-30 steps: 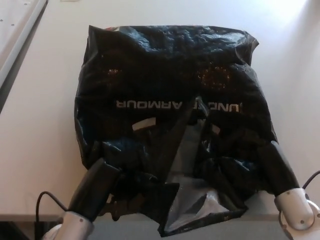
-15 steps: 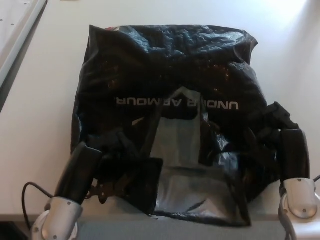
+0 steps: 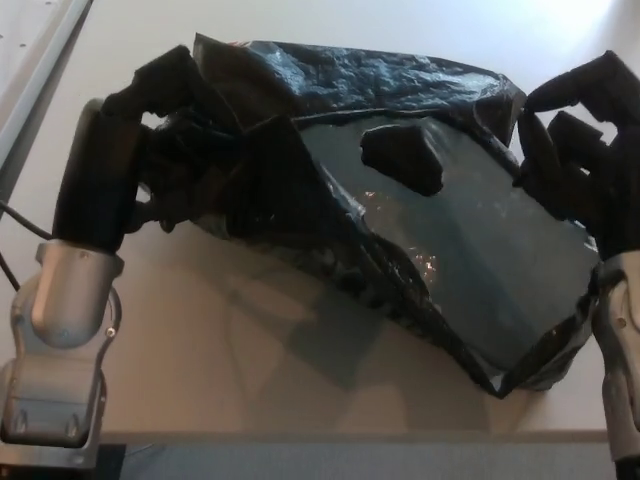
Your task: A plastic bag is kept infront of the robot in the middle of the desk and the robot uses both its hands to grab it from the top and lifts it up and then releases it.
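Head view: left hand [image 3: 165, 150] and right hand [image 3: 580, 150] grip raised plastic bag [image 3: 420, 200].

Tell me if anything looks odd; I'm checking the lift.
The bag hangs lopsided: its open mouth gapes toward the camera, showing the grey inside, and its lower right corner sags toward the desk. The left hand grips it; the right hand sits at its edge.

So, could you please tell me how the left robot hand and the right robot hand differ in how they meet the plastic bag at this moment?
The left robot hand is closed on the plastic bag at its left edge, with crumpled plastic bunched in its grasp; the right robot hand is at the bag's right edge with its fingers curled over it. The left shows its full silver wrist; the right's wrist is mostly cut off. Both are black and flank the raised bag.
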`<state>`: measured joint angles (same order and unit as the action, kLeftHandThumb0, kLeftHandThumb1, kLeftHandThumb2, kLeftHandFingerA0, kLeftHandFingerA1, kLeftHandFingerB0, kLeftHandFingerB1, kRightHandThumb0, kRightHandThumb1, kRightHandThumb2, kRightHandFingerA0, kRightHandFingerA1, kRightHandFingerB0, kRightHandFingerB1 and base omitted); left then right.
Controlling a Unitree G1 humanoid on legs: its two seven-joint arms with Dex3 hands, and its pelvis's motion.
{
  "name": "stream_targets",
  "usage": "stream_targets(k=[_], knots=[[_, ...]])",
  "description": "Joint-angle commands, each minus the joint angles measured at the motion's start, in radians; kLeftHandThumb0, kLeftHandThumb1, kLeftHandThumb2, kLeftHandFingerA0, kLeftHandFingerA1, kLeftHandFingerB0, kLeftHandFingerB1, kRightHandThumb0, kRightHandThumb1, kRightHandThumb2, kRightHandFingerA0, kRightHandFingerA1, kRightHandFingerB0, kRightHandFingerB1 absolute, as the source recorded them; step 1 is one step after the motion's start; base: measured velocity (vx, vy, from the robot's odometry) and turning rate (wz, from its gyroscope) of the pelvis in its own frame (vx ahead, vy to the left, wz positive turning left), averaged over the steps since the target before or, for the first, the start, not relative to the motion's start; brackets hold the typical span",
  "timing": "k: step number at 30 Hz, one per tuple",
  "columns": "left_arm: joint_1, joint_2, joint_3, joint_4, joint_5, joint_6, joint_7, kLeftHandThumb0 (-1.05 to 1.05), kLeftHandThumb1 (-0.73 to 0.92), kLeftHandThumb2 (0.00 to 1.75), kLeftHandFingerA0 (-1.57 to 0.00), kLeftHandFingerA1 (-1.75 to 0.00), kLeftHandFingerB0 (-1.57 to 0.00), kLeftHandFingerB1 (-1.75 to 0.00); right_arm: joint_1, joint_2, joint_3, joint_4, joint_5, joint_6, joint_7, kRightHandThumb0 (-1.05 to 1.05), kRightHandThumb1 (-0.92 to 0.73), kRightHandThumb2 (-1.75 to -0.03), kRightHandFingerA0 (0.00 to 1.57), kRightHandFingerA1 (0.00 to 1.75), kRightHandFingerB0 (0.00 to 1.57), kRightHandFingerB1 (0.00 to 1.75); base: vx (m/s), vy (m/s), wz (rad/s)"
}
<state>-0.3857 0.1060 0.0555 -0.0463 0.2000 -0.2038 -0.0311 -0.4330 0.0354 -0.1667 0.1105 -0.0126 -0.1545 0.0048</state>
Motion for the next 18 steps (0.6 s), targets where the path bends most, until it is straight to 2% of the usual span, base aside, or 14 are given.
stream_targets(k=[1,4,5,6,7,8,9,10,11,12,13,14,15,18], knots=[[0.015,-0.004,-0.007,-0.028,-0.03,0.031,0.003,-0.17,0.63,0.58,-0.9,-1.75,-0.67,-1.75,0.042,-0.042,-0.017,-0.035,0.093,0.073,0.059,-0.35,-0.56,-0.86,1.22,1.47,0.86,1.26,0.0,0.0,0.0],[0.027,0.0,-0.018,-0.022,-0.01,0.024,0.013,-0.19,0.64,0.58,-0.87,-1.75,-0.65,-1.75,0.063,-0.086,0.0,-0.05,0.05,0.086,0.063,-0.38,-0.52,-0.86,1.23,1.45,0.84,1.22,0.0,0.0,0.0],[0.041,0.002,-0.025,-0.004,-0.001,-0.005,0.019,-0.16,0.64,0.57,-0.87,-1.75,-0.66,-1.75,0.084,-0.126,0.013,-0.047,0.027,0.083,0.089,-0.54,-0.64,-0.59,0.91,1.55,0.73,1.02,0.0,0.0,0.0],[0.042,0.001,-0.026,-0.001,-0.001,-0.008,0.022,-0.14,0.64,0.57,-0.87,-1.75,-0.66,-1.75,0.09,-0.14,0.021,-0.054,0.017,0.095,0.093,-0.6,-0.62,-0.64,0.91,1.55,0.66,0.82,0.0,0.0,0.0],[0.042,0.0,-0.027,0.0,-0.003,-0.007,0.026,-0.14,0.64,0.57,-0.87,-1.75,-0.66,-1.75,0.095,-0.157,0.032,-0.066,0.007,0.114,0.092,-0.6,-0.62,-0.64,0.91,1.55,0.66,0.82,0.0,0.0,0.0],[0.052,0.006,-0.031,0.009,0.003,-0.021,0.029,-0.15,0.65,0.57,-0.86,-1.75,-0.65,-1.75,0.131,-0.194,0.058,-0.106,-0.019,0.122,0.119,-0.73,-0.52,-0.91,0.63,0.88,0.4,0.56,0.0,0.0,0.0],[0.052,0.009,-0.029,0.014,-0.002,-0.027,0.027,-0.15,0.66,0.57,-0.84,-1.75,-0.64,-1.75,0.14,-0.216,0.07,-0.118,-0.026,0.121,0.135,-0.77,-0.71,-0.61,0.46,0.57,0.29,0.37,0.0,0.0,0.0],[0.05,0.012,-0.026,0.019,-0.009,-0.034,0.025,-0.15,0.66,0.57,-0.84,-1.75,-0.64,-1.75,0.147,-0.239,0.082,-0.129,-0.031,0.119,0.149,-0.77,-0.71,-0.61,0.46,0.57,0.29,0.37,0.0,0.0,0.0],[0.052,0.011,-0.025,0.016,-0.013,-0.029,0.024,-0.16,0.66,0.58,-0.85,-1.75,-0.64,-1.75,0.168,-0.265,0.093,-0.16,-0.035,0.138,0.158,-0.82,-0.57,-0.94,0.34,0.57,0.14,0.44,0.0,0.0,0.0],[0.053,0.007,-0.025,0.011,-0.018,-0.02,0.022,-0.16,0.67,0.58,-0.85,-1.75,-0.64,-1.75,0.185,-0.295,0.095,-0.182,-0.024,0.15,0.183,-0.84,-0.59,-0.97,0.18,0.52,0.03,0.29,0.0,0.0,0.0],[0.054,0.006,-0.025,0.009,-0.02,-0.017,0.022,-0.16,0.67,0.58,-0.85,-1.75,-0.64,-1.75,0.192,-0.31,0.098,-0.194,-0.017,0.158,0.191,-0.84,-0.59,-0.97,0.18,0.52,0.03,0.29,0.0,0.0,0.0],[0.058,0.007,-0.024,0.007,-0.012,-0.02,0.029,-0.15,0.67,0.58,-0.86,-1.75,-0.64,-1.75,0.227,-0.363,0.083,-0.207,0.039,0.156,0.267,-0.98,-0.61,-1.02,0.0,0.31,0.0,0.05,0.0,0.0,0.0],[0.06,0.0,-0.021,-0.003,-0.024,0.0,0.026,-0.16,0.66,0.58,-0.86,-1.75,-0.65,-1.75,0.242,-0.392,0.078,-0.204,0.056,0.136,0.3,-1.04,-0.64,-1.01,0.0,0.23,0.0,0.0,0.0,0.0,0.0],[0.058,0.004,-0.019,0.001,-0.028,-0.007,0.023,-0.15,0.67,0.58,-0.85,-1.75,-0.64,-1.75,0.273,-0.436,0.064,-0.21,0.081,0.122,0.332,-1.03,-0.6,-1.0,0.0,0.21,0.0,0.02,0.0,0.0,0.0]])
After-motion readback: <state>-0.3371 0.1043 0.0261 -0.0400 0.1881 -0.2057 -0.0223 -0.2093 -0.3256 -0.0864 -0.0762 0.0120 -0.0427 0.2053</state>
